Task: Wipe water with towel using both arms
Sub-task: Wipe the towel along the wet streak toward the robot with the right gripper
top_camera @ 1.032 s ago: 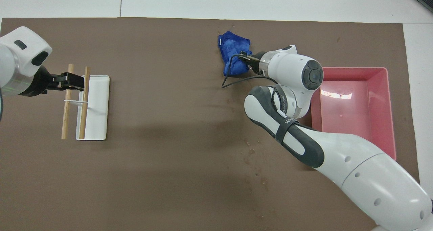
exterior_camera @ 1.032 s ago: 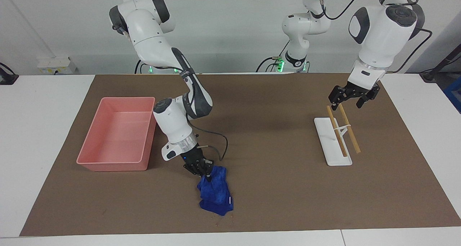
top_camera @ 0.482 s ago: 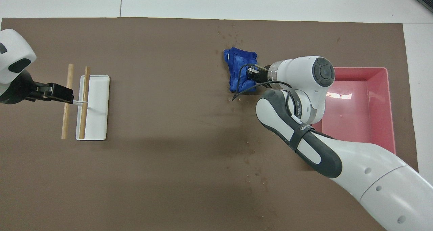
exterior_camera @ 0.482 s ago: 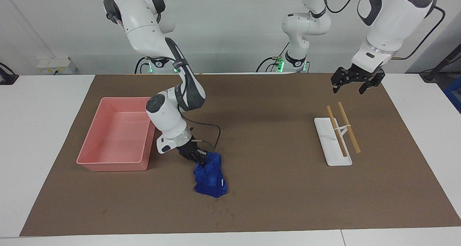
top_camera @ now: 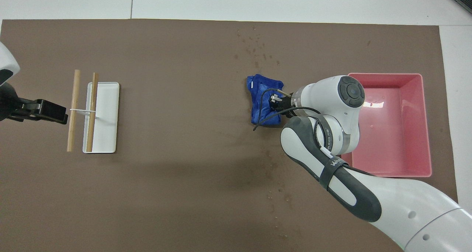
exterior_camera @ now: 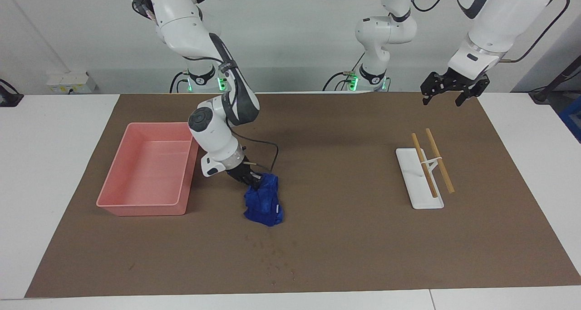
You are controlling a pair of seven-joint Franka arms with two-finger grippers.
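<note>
Towel (exterior_camera: pixel 264 201) (top_camera: pixel 263 104), royal blue and bunched, lies on the brown mat (exterior_camera: pixel 340 237) (top_camera: pixel 177 189) near the middle of the worktop (exterior_camera: pixel 50 164), beside the long wall of the pink tray (exterior_camera: pixel 136 205) (top_camera: pixel 424 134) that stands toward the right arm's end. Right gripper (exterior_camera: pixel 255 180) (top_camera: pixel 274 103) is down at the towel's edge nearer the robots, its jaws clenched on the cloth; the right arm (exterior_camera: pixel 218 128) (top_camera: pixel 332 148) reaches in past the tray's corner, a black cable (exterior_camera: pixel 268 151) looping from its wrist. Water (exterior_camera: pixel 277 264) (top_camera: pixel 258 49) shows as small dark specks on the mat between the towel and the mat's edge farthest from the robots; further specks (top_camera: pixel 276 193) lie on the mat nearer the robots than the towel. Left gripper (exterior_camera: pixel 449 92) (top_camera: pixel 44 111) hangs in the air, jaws released and holding nothing, above the mat at the left arm's end. White stand (exterior_camera: pixel 420 183) (top_camera: pixel 105 115) with two wooden sticks (exterior_camera: pixel 431 162) (top_camera: pixel 83 110) laid across it rests on the mat toward that end, well apart from the towel.
</note>
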